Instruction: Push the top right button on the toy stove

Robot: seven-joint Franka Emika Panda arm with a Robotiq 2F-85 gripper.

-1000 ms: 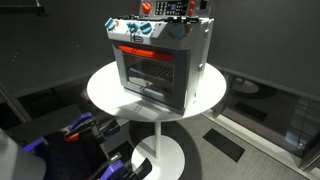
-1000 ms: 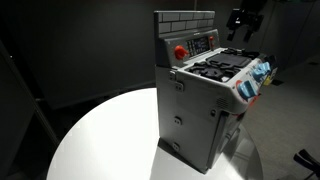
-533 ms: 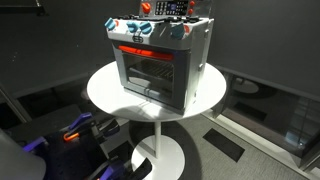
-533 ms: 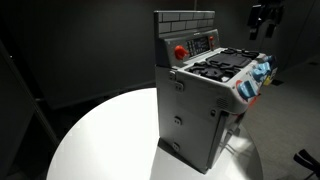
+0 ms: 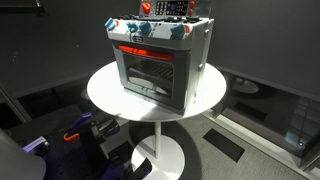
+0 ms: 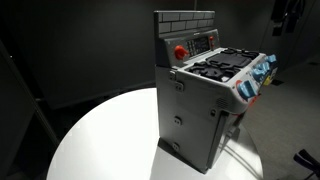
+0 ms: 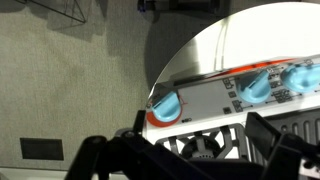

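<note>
The toy stove (image 5: 160,60) is a boxy grey oven with a glass door, a red strip and blue knobs. It stands on a round white table (image 5: 100,90) and shows in both exterior views (image 6: 205,110). Its brick-pattern back panel carries a red button (image 6: 180,52) and a small control panel (image 6: 203,43). My gripper (image 6: 288,12) hangs high at the top right, clear of the stove. In the wrist view the gripper (image 7: 200,152) is open above the front burner (image 7: 200,145), with the blue knobs (image 7: 165,104) below. The gripper is out of view in an exterior view.
The table (image 6: 100,140) has a single pedestal base (image 5: 160,155) on a dark floor. Dark blue and black equipment (image 5: 70,135) lies low beside the table. A floor vent (image 7: 40,148) shows in the wrist view. The surroundings are dark.
The gripper has risen and moved away from the stove's back panel, to the right in one exterior view. The stove has not moved.
</note>
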